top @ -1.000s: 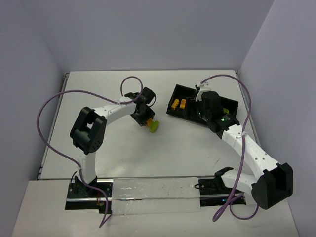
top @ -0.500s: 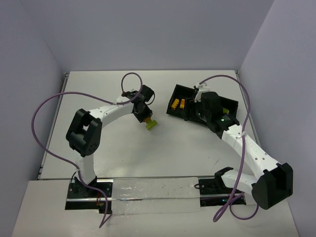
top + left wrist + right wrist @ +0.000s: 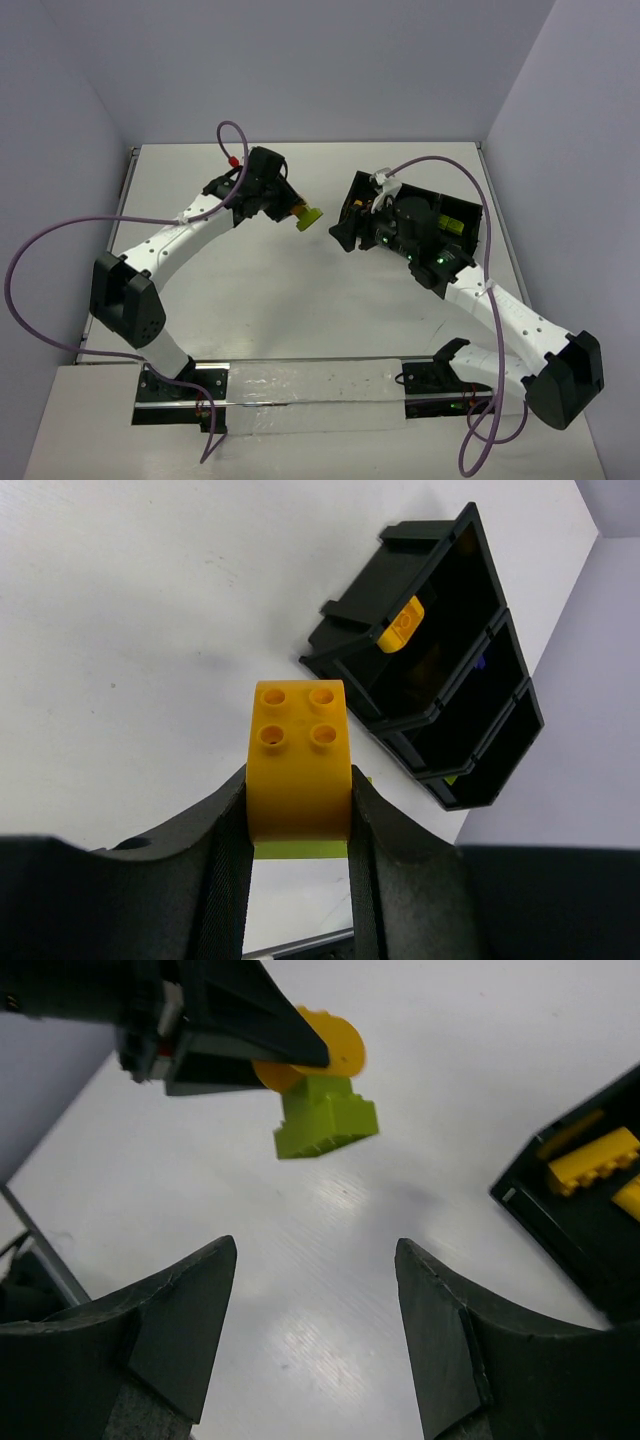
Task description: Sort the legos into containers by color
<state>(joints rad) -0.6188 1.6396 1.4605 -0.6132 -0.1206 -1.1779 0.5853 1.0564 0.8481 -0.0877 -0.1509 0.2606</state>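
My left gripper (image 3: 298, 212) is shut on an orange-yellow lego (image 3: 298, 760) with a lime green lego (image 3: 300, 849) stuck under it, and holds the pair above the table left of the tray. In the right wrist view the orange lego (image 3: 322, 1045) and the green lego (image 3: 326, 1118) hang from the left fingers. My right gripper (image 3: 343, 232) is open and empty, between the tray and the held pair, and faces them (image 3: 315, 1250). The black three-compartment tray (image 3: 464, 212) lies partly under the right arm. Its near compartment holds orange-yellow legos (image 3: 594, 1161).
In the left wrist view the tray (image 3: 352, 666) shows an orange lego (image 3: 402, 626) in the nearest compartment, a bit of purple (image 3: 483, 662) in the middle one and a bit of green (image 3: 450, 778) in the far one. White table with walls on three sides.
The left arm has raised the stacked orange and green legos almost straight up. The right arm has swung left, out from over the tray, towards them.
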